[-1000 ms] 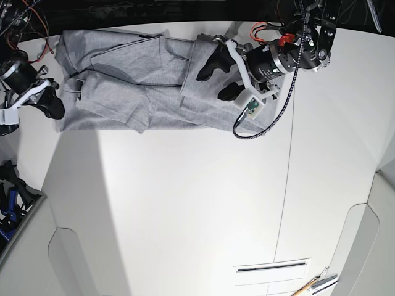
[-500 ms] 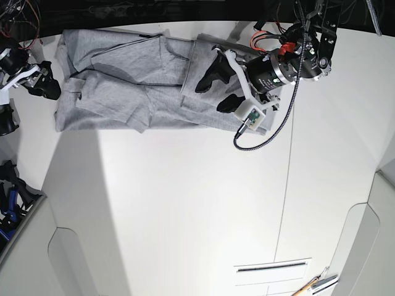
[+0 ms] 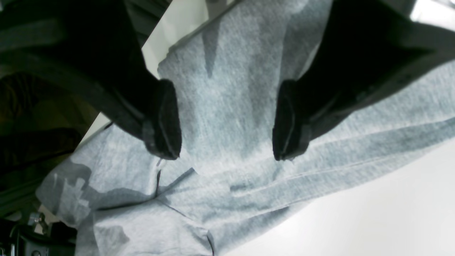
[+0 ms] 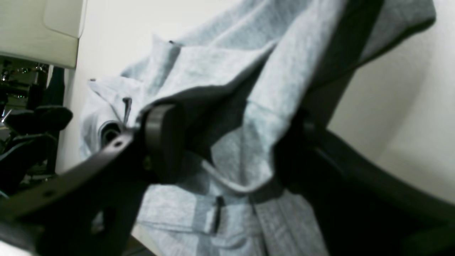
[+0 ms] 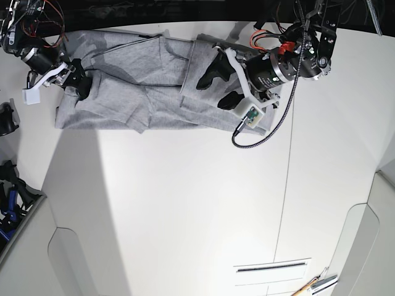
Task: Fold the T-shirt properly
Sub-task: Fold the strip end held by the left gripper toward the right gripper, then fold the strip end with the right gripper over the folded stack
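**Right arm has come onto the shirt's edge; left arm nearly unmoved**

The white bench (image 5: 185,203) fills the base view, bare across its middle and lower part. The T-shirt (image 5: 136,86) lies rumpled along the bench's 12 o'clock edge, a long grey band running from about 10 o'clock to 1 o'clock, with folds overlapping and a flap turned over near its middle. Its outline is much the same as half a second ago, though the cloth at the 10 o'clock end now bunches around the arriving fingers.

The left gripper (image 5: 221,85), at 1 o'clock in the base view, sits over the shirt's right-hand end, almost where it was before. Its jaws stand wide apart, the two dark fingertips (image 3: 161,121) resting on or just above flat grey cloth, nothing pinched between them.

The right gripper (image 5: 79,79) has changed most: a second ago it was off the cloth near 9 o'clock, half a second ago it had risen toward 10 o'clock beside the shirt's edge, and now it is on that edge. In the right wrist view its jaws are parted with a raised fold of cloth lying between them; whether they press it I cannot tell.
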